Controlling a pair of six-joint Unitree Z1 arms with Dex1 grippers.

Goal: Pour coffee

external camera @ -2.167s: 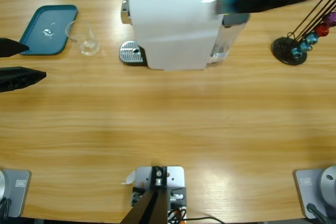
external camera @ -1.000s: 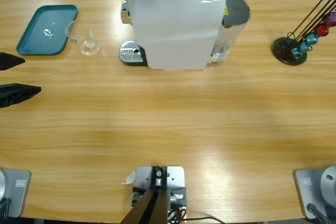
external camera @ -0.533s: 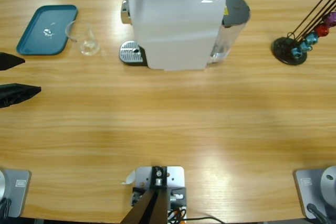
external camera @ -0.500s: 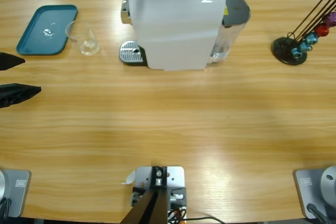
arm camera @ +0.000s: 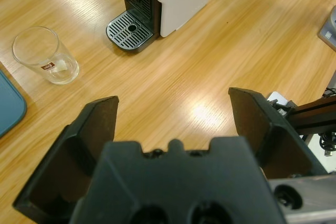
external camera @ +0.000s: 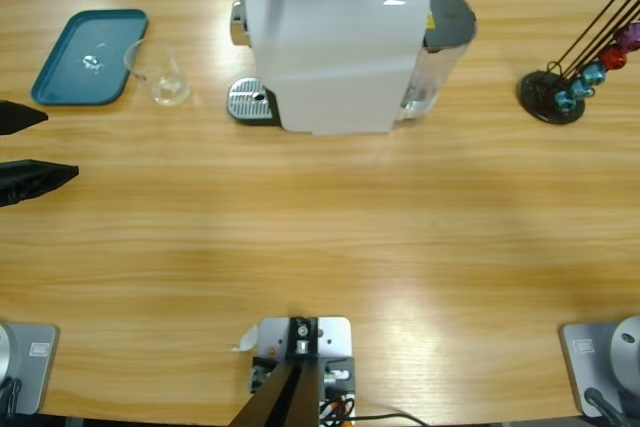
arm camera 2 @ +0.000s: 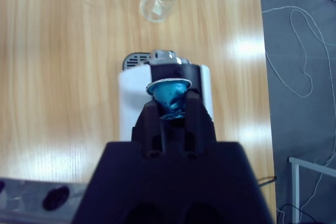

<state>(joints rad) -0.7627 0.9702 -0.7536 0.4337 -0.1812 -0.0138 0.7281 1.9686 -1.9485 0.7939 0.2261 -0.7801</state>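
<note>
From above, left gripper [external camera: 25, 147] sits parted at table edge, well apart from clear glass tumbler [external camera: 158, 74]. Left wrist view alone shows tumbler's unreadable red-brown mark; coffee not visible. Right wrist view: right gripper [arm camera 2: 170, 109] clamps blue foil-rimmed capsule [arm camera 2: 169, 94] over white coffee machine [arm camera 2: 163, 114].

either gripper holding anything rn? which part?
Right gripper is shut on a blue coffee capsule, gripped by its tapered body, foil rim clear of the jaws, above the white coffee machine. Left gripper is open, empty.

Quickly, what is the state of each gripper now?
Left gripper: open, holding nothing.
Right gripper: shut on a blue capsule, above the white machine.
</note>
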